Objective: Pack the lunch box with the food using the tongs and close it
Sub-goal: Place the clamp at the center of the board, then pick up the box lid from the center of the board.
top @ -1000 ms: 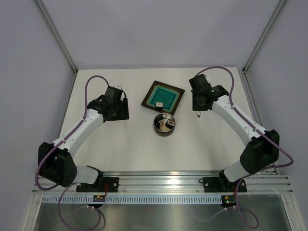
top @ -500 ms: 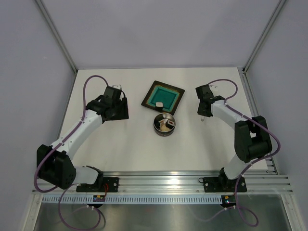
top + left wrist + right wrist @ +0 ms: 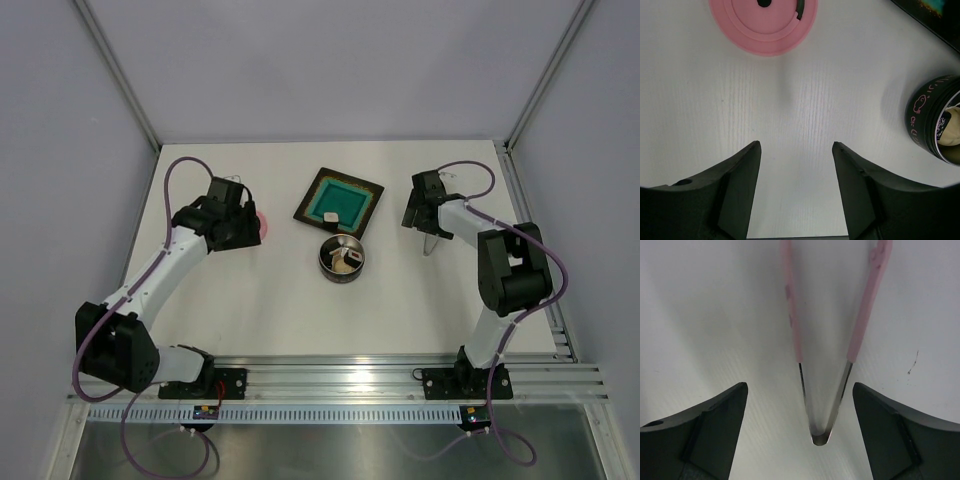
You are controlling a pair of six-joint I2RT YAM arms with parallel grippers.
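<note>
Over on the right side, the right gripper (image 3: 799,386) hangs low above the table (image 3: 270,300) with its jaws spread wide, gripping nothing. The tongs (image 3: 793,315) lie flat on the table between those fingers, touching neither one, with the silvery joined end nearest the wrist camera and the two pink arms fanning away from it. From the top camera, the tongs (image 3: 430,243) sit just beside the right gripper (image 3: 422,222), well to the right of the lunch box.

The lunch box (image 3: 342,258) stands open in the middle of the table, just in front of the dark tray (image 3: 312,190), with pale food (image 3: 346,262) inside. One white piece (image 3: 331,216) rests on the tray's teal centre.

On the left, the left gripper (image 3: 796,147) is parted and empty, bare table between its fingers. The pink lid (image 3: 763,22) lies flat on the table just ahead of it, apart from the lunch box (image 3: 927,120) off to the right. From above, only an edge of the lid (image 3: 262,220) peeks out beside the left gripper (image 3: 245,228).
</note>
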